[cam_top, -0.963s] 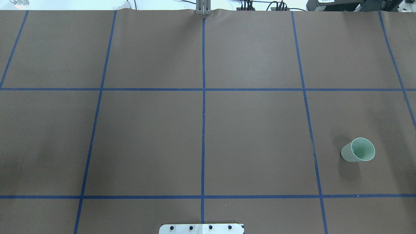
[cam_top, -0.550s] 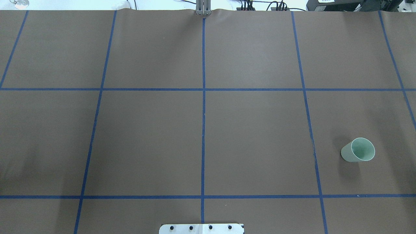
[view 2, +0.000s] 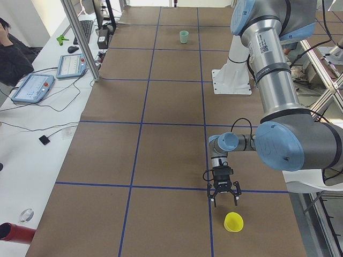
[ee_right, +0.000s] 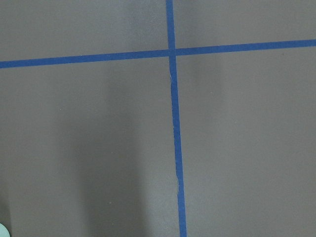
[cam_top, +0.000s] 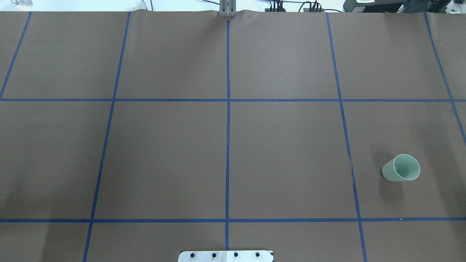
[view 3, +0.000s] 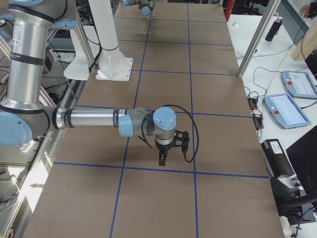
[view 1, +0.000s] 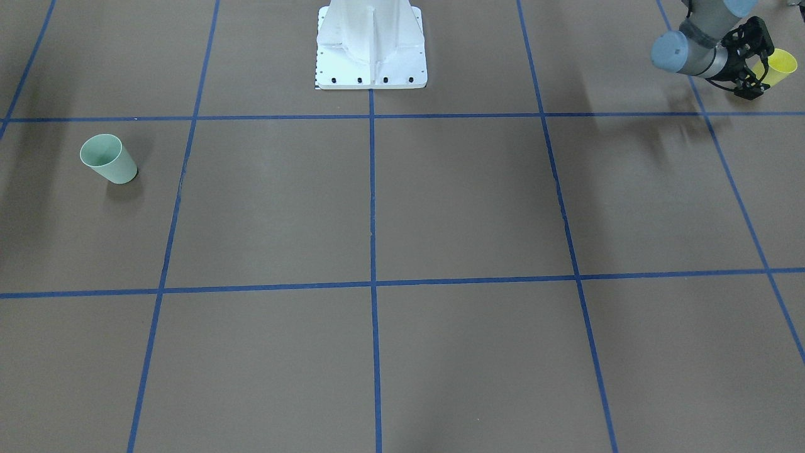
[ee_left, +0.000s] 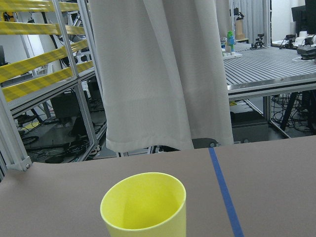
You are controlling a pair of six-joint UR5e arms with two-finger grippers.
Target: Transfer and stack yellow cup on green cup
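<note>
The yellow cup [view 1: 782,65] stands upright near the table's end on my left side, also visible in the exterior left view [view 2: 233,221] and close up in the left wrist view [ee_left: 144,207]. My left gripper [view 1: 761,66] is low and open, its fingers [view 2: 215,199] spread just short of the cup without touching it. The green cup [cam_top: 400,168] stands upright far across the table on my right side [view 1: 108,158]. My right gripper [view 3: 162,161] hangs pointing down over bare table; whether it is open or shut I cannot tell.
Blue tape lines divide the brown table cover [cam_top: 284,156] into squares. The white robot base [view 1: 371,63] stands at the middle of the robot's edge. A side desk with teach pendants [view 2: 32,87] and a seated person [view 2: 10,53] runs along the far edge.
The green cup has not moved. A faint shadow at the left of the overhead view has drifted toward the lower left corner.
</note>
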